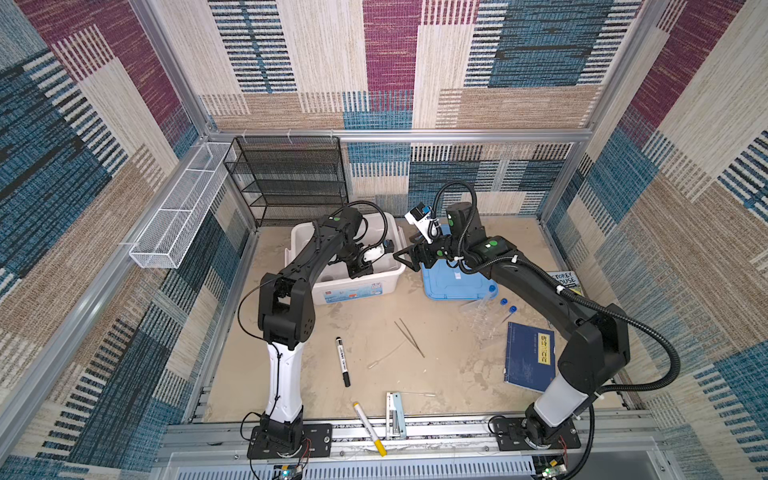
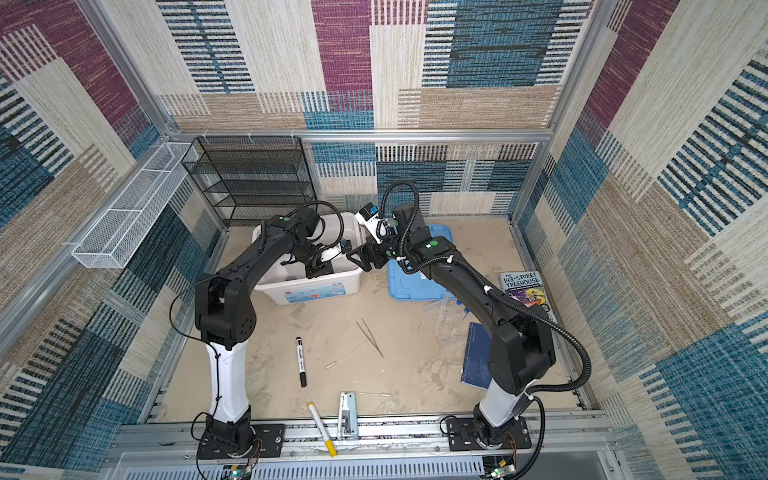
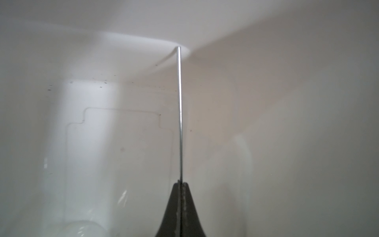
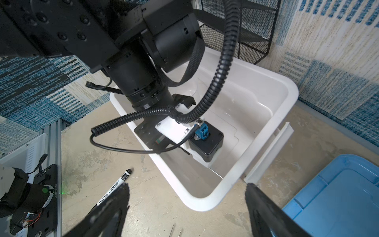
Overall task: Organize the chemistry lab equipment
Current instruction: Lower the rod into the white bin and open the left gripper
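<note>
- Left end effector [image 3: 180, 183], cut off at the wrist view's edge, pinches a thin shiny rod [image 3: 180, 115]; glass or metal, unclear.
- Pale rounded blur [image 3: 82, 229] at that edge: unidentifiable.
- Dark blue rectangular book [image 2: 476, 353]: half hidden behind right arm [image 2: 519, 345].

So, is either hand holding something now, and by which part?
The left hand is shut on a thin straight silvery rod, gripping one end, inside the white plastic bin. The right hand is open and empty.

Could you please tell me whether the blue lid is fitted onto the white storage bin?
No, the blue lid lies flat on the table beside the open white storage bin.
</note>
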Controlling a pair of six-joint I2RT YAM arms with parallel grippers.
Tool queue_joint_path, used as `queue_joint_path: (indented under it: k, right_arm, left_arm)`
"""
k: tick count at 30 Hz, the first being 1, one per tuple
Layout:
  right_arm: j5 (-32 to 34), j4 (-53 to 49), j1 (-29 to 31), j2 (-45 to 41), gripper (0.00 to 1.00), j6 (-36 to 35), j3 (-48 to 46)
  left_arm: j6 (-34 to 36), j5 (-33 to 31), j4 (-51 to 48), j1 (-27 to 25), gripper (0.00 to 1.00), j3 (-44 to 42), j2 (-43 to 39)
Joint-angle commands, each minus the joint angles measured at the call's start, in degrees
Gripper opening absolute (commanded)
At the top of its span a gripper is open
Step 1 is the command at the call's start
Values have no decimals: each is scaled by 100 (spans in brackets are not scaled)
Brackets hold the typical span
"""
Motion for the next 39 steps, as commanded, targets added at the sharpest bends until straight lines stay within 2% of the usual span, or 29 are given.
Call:
queue_joint_path:
  k: [1, 10, 13, 19, 24, 28, 39]
  right_arm:
    - [-88, 256, 8, 94, 90, -71, 8]
    - [-157, 255, 9, 233, 89, 2, 35]
    - [-174, 269, 8, 222, 89, 15, -3]
    - [-173, 295, 8, 294, 89, 61, 10]
    - [-172, 336, 8, 327, 89, 54, 33]
    - [-153, 332, 9, 426, 88, 76, 83]
    - [-78, 424, 17, 643, 87, 164, 154]
  left_arm:
    - [71, -258, 482, 57, 0, -33, 274]
    - [112, -27, 446, 224, 0, 334, 404]
    - [97, 59, 160, 260, 0, 684, 497]
    - [153, 140, 121, 288, 0, 763, 528]
    - [-128, 74, 119, 368, 0, 1001, 652]
    - [-415, 256, 121, 439, 0, 1298, 895]
    - [-369, 103, 121, 329, 0, 1047, 1085]
